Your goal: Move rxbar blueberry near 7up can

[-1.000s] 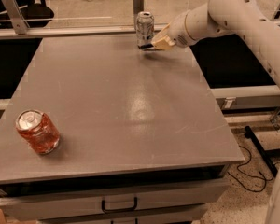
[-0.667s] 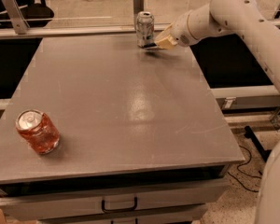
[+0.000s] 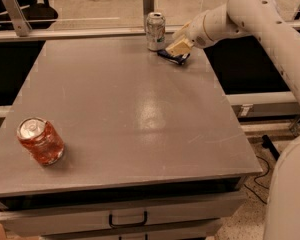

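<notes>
tool (image 3: 179,48) low at far edge of desk (image 3: 140,109). rxbar blueberry (image 3: 171,58) directly beneath tool, seemingly resting on the surface. 7up can (image 3: 155,31) upright just beside tool, so the bar looks placed for release. tool is open, not clamped on it.

Evenly lit indoor scene, light from overhead. Grey table (image 3: 90,84) has a pale glare patch near ctr. Orange can (image 3: 40,140), front left, throws a short soft shadow to its right. Gripper (image 3: 175,52), at far edge just right of 7up can (image 3: 155,30), is brightly lit; gap under tabletop is dark.
</notes>
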Available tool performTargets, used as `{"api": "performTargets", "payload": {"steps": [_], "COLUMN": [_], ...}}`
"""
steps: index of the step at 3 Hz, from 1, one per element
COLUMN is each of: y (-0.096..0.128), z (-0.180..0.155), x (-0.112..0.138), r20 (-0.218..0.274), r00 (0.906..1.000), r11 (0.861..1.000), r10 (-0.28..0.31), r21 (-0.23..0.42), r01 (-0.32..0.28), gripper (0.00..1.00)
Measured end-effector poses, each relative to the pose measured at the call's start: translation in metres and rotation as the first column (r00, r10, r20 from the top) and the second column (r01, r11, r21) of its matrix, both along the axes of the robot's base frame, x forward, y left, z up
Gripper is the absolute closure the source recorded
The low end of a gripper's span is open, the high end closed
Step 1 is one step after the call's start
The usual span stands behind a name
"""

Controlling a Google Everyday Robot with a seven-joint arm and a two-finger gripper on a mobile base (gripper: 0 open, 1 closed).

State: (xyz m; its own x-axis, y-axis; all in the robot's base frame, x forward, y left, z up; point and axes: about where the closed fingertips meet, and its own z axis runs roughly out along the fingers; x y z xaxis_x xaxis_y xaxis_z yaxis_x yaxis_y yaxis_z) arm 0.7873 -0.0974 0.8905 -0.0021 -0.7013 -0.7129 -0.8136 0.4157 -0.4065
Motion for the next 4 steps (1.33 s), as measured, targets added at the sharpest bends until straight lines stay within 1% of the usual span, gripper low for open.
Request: {"api": "performTargets", "payload": {"steps": [1, 2, 3, 4], "y": [-0.001, -0.002, -0.020, -0.064], "z": [-0.001, 0.007, 0.041, 0.107], "x": [0.002, -0.001, -0.022, -0.063], "r20": [0.006, 0.018, 0.028, 0.116], "r00": [1.0000, 0.9996, 0.9967, 0.9819], "r11": [1.000, 0.999, 0.987, 0.963], "r10": [-0.004, -0.021, -0.077, -0.150], "r21": [0.005, 0.025, 0.144, 0.244], "r01": [0.004, 0.021, 0.072, 0.118], "gripper": [0.00, 0.00, 0.00, 0.00]}}
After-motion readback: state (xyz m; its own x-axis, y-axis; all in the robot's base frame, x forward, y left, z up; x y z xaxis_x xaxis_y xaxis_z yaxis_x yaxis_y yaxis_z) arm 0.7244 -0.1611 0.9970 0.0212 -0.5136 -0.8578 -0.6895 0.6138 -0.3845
